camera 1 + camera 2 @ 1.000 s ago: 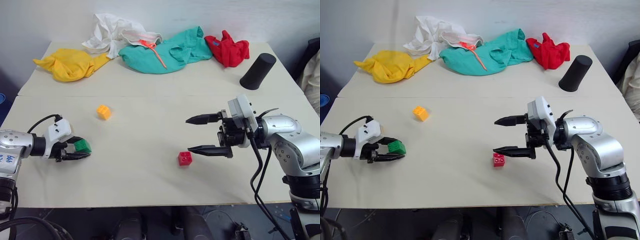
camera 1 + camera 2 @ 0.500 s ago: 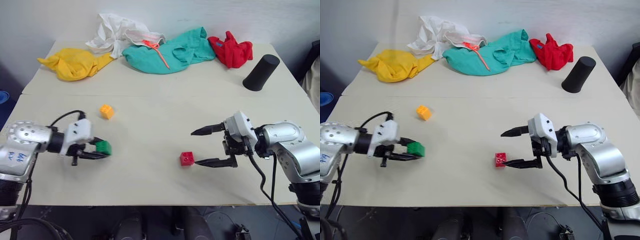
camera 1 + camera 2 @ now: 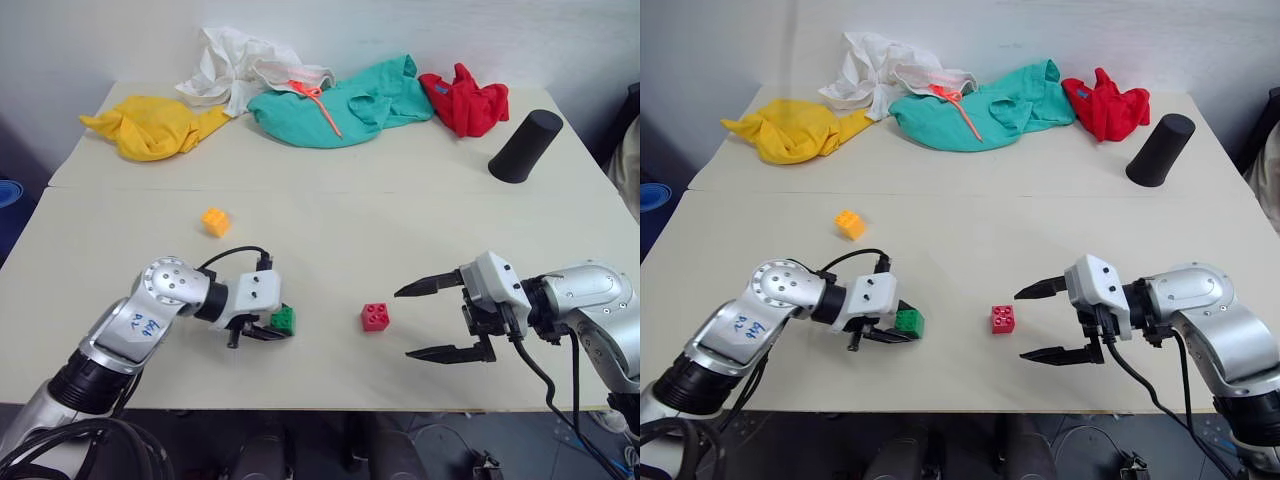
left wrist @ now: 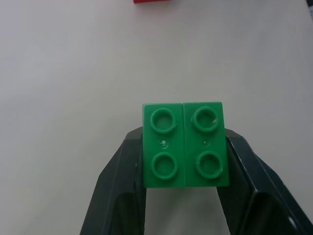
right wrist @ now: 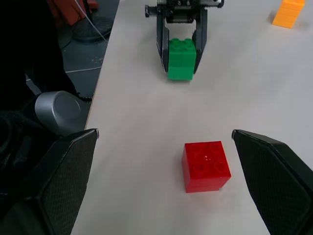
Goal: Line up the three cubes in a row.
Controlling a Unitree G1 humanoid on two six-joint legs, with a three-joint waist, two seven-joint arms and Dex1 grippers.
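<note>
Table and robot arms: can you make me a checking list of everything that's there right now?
Surface: pale table, a seam running across it.
Job's things: green cube held in the left gripper; red cube alone near the front middle; orange-yellow cube farther back on the left. Not in a row yet.
Clutter: yellow cloth, white cloth, teal cloth, red cloth, black cylinder, all at the back.
Grippers: left gripper shut on the green cube; right gripper open beside the red cube, not touching.
Cables: black cable on the left wrist.
Surroundings: white wall behind.
</note>
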